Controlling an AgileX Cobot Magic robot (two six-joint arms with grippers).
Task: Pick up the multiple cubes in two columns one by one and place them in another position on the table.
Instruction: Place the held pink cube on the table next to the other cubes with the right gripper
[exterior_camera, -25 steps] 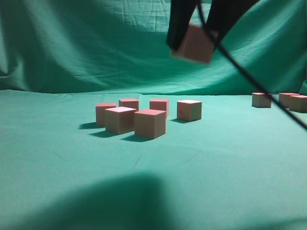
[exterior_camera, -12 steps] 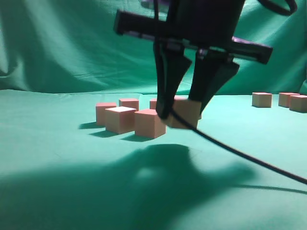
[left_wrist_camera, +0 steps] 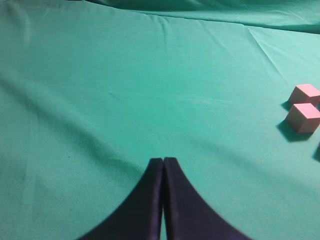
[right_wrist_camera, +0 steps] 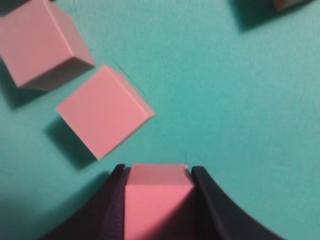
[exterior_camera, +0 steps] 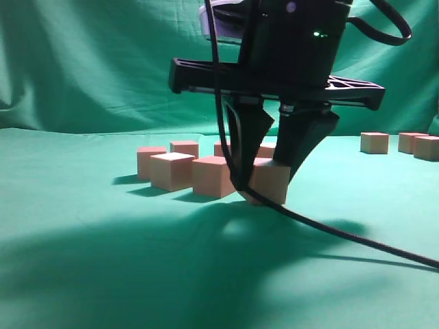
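Note:
My right gripper [exterior_camera: 263, 186] is shut on a pinkish-red cube [exterior_camera: 269, 181], down at the green table [exterior_camera: 103, 260] just right of a cluster of cubes [exterior_camera: 214, 176]. In the right wrist view the held cube [right_wrist_camera: 157, 200] fills the gap between both black fingers of the right gripper [right_wrist_camera: 157, 172]; two loose cubes [right_wrist_camera: 102, 110] lie just ahead to the left. Whether the held cube rests on the cloth I cannot tell. My left gripper [left_wrist_camera: 163, 161] is shut and empty above bare cloth, with two cubes [left_wrist_camera: 302, 117] far to its right.
Three more cubes [exterior_camera: 374, 142] stand apart at the far right of the table. A black cable [exterior_camera: 343, 233] trails from the right arm across the cloth toward the lower right. The draped green backdrop [exterior_camera: 103, 68] closes the rear.
The right gripper came down from high above with the cube in its grip and moved slightly right, now low beside the cluster. Its shadow has spread over the cloth in front.

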